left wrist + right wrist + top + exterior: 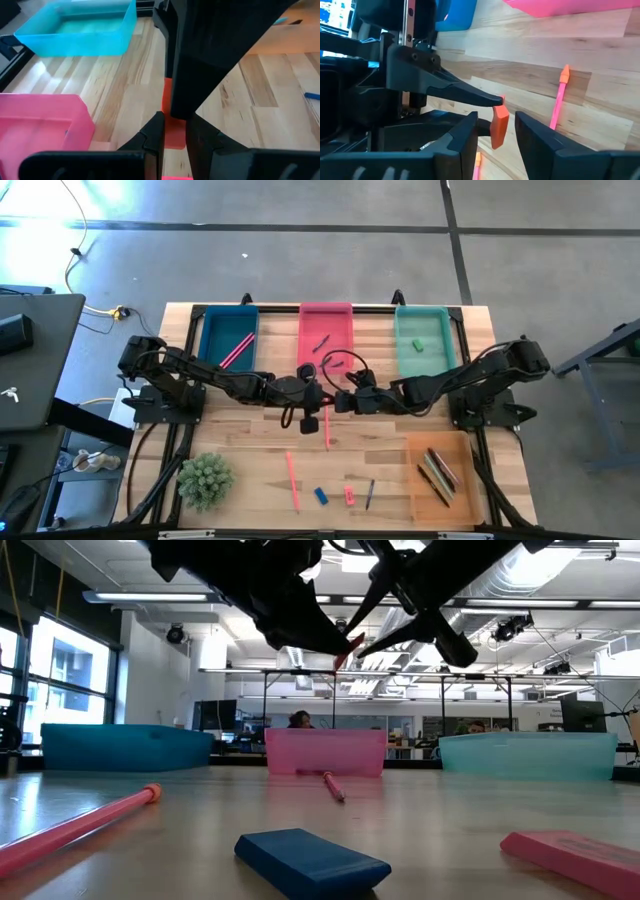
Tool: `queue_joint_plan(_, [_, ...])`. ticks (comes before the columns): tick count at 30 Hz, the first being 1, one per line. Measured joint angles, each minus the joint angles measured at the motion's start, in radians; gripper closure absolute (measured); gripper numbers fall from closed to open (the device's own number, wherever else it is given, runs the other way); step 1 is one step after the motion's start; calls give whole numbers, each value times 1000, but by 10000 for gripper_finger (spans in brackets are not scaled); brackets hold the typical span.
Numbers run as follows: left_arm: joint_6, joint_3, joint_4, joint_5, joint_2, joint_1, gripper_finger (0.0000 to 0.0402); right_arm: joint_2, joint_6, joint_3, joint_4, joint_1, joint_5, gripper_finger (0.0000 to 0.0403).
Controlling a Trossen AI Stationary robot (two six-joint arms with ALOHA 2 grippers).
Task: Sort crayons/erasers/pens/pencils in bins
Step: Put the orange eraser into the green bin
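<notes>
Above the table, just in front of the pink bin (326, 330), our left gripper (497, 101) pinches an orange-red eraser (499, 125). Right gripper (495, 131) fingers straddle it, unclosed. Looks light, rubbery: we would grip its flat sides.

The table (250, 450) is made of pale wood planks with visible grain, and a soft sheen is seen on it in the low view. The bins are of smooth plastic: the dark blue bin (228, 340), the pink bin (326, 330) and the teal bin (422, 338) at the upper middle of the high view look opaque to slightly cloudy, while the orange bin (440, 470) at the lower right is translucent. The blue eraser (312, 862) has a matt, rubbery surface. The gripper fingers (465, 137) are of dark matt plastic. The frame (180, 370) is black metal.
</notes>
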Motion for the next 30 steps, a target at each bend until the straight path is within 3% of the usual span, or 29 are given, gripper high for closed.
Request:
queue_joint_plan(9, [0, 0, 2, 0, 0, 0, 358, 1, -4, 0, -1, -13, -16, 392])
queue_joint_plan(18, [6, 0, -5, 1, 0, 0, 333, 1, -8, 0, -1, -15, -17, 393])
queue_joint_plan(30, [-1, 0, -136, 0, -20, 0, 228, -16, 16, 0, -179, -15, 2, 397])
